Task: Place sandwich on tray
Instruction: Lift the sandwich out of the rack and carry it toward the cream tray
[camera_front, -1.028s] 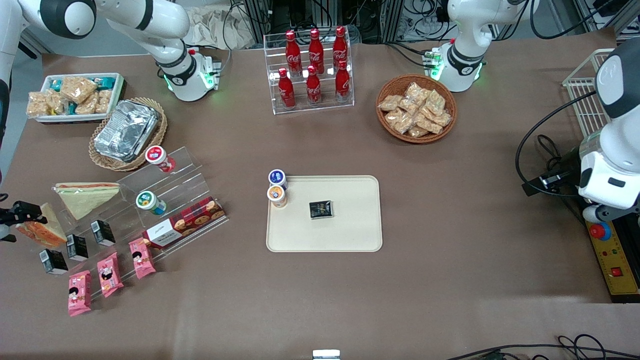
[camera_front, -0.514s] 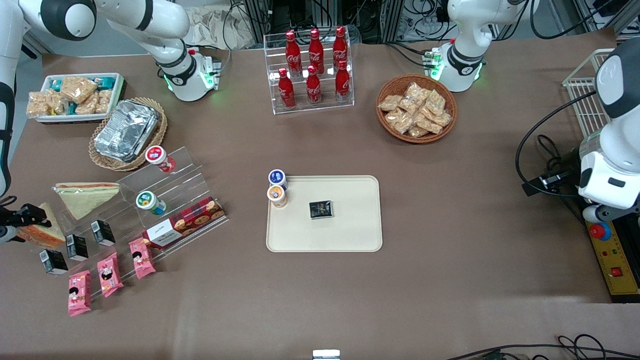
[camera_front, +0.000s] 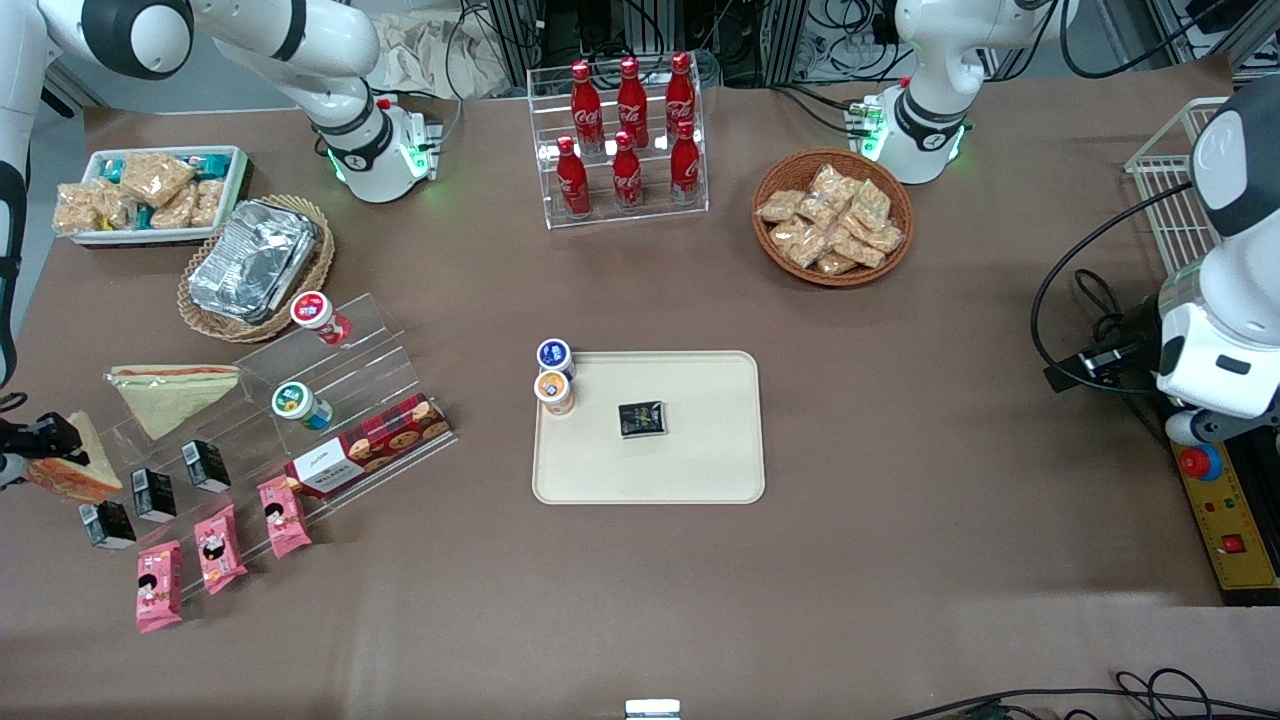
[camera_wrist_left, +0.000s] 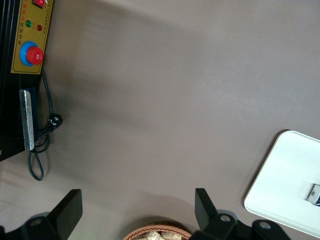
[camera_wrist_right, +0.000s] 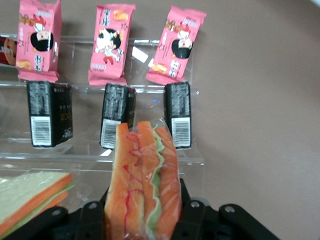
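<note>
Sandwich (camera_wrist_right: 142, 180) is sitting pinched in the hand (camera_wrist_right: 145, 210) at the front view's left edge; a level, unhurried carry toward the tray (camera_front: 700, 470) looks wisest.

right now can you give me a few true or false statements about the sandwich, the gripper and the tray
1. The gripper is shut on the sandwich. True.
2. The sandwich already lies on the tray. False: it is at the working arm's end of the table, beside the clear stepped display stand.
3. A small black packet lies on the tray. True.
4. The two small lidded cups stand in the middle of the tray. False: they stand at its edge, on the side toward the working arm.
5. Three pink snack packets lie by the stand. True.
</note>
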